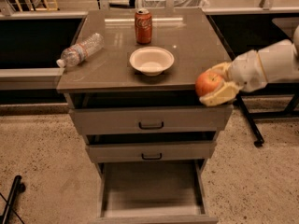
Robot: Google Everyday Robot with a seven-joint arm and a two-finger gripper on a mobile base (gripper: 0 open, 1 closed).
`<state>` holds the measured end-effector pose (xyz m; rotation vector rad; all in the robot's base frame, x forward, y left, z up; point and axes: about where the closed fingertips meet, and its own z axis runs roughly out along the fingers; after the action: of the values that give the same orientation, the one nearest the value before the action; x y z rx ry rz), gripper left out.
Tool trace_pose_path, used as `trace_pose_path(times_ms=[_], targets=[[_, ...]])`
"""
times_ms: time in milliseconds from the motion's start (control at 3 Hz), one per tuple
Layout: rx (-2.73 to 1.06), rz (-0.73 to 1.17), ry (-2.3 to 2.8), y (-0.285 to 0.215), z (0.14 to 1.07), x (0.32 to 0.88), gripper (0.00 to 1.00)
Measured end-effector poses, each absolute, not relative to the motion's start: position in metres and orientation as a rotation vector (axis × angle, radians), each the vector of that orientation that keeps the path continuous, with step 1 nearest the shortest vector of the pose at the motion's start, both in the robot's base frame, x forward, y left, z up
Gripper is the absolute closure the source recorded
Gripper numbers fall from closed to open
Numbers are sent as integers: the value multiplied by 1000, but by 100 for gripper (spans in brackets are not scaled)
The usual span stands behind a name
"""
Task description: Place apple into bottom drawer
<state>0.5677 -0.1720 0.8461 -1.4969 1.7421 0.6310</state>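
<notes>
Three grey drawers stack beneath one brown desk; positions are given from the white bowl standing near the desk's middle. Far left of the bowl, a clear plastic bottle lies on its side at the desk's left edge, cap end pointing left and toward the viewer; its contents cannot be made out. Just behind the bowl, a red soda can stands upright. The bowl sits upright and shows only its plain white interior.

Straight below the bowl come the top drawer and the middle drawer, each presenting a front with a black handle. Lowest below the bowl, the bottom drawer is pulled out toward the viewer, with only its pale board floor and side walls showing.

Right of the bowl and slightly nearer the viewer, the apple hangs off the desk's front right corner, level with the desk's edge, well above the bottom drawer and to its right. Being round, it offers no readable long axis, and its stem is not discernible. The claw grips the apple, one of its tan fingers above and the other beneath. Farther right of the bowl, the white arm runs to the frame edge.
</notes>
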Motion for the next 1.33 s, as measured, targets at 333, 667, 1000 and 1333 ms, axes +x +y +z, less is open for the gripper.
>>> trace_pose_path(times_ms=[333,667,1000,1333], targets=[[-1426,706,1667,-162,742,537,100],[-1446,743,1683,-152,727,526,100],[-1455,764,1687,-144,716,526,100],[-1437,785,1710,-131,653,505,100]])
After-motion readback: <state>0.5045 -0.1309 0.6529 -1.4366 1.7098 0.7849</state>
